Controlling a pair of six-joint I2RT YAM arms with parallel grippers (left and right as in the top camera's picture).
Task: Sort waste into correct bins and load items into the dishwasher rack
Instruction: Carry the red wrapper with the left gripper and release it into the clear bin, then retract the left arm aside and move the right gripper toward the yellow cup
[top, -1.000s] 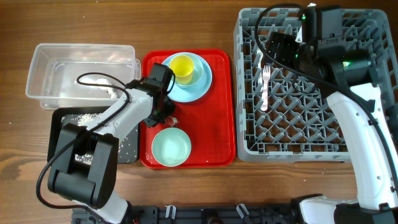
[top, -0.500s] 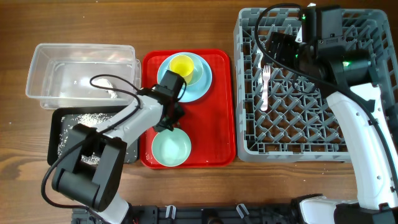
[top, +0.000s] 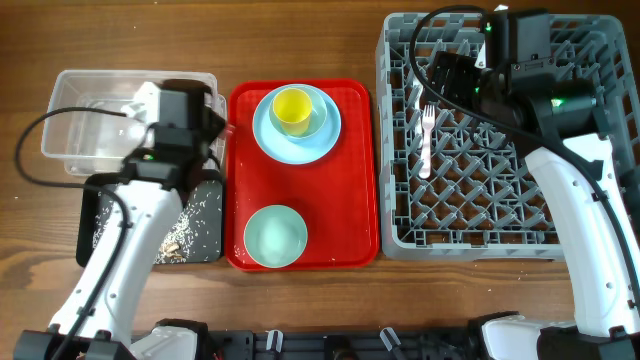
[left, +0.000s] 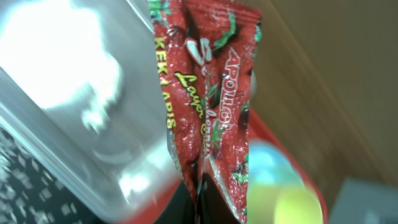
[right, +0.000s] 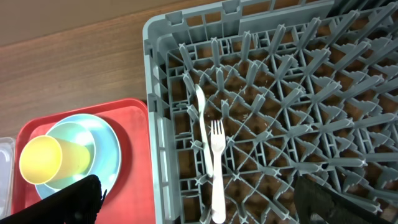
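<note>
- Waste in the grip: we saw the left hand clamped on a crumpled red printed wrapper, which hung over the right end of the clear rectangular plastic tub, just beside the red serving tray.
- We found the right hand above the far left part of the large square grey plastic rack, its fingers wide apart and holding nothing.
- We noted a white plastic fork and a white plastic knife lying side by side among the rack's pegs.
- On the red tray we saw a light blue round plate carrying a small light blue bowl, with a small yellow cup in that bowl.
- A pale green bowl stood apart at the tray's near end.
- In front of the tub, on the wooden worktop, a shallow black rectangular tray held scattered white rice with brown scraps.
</note>
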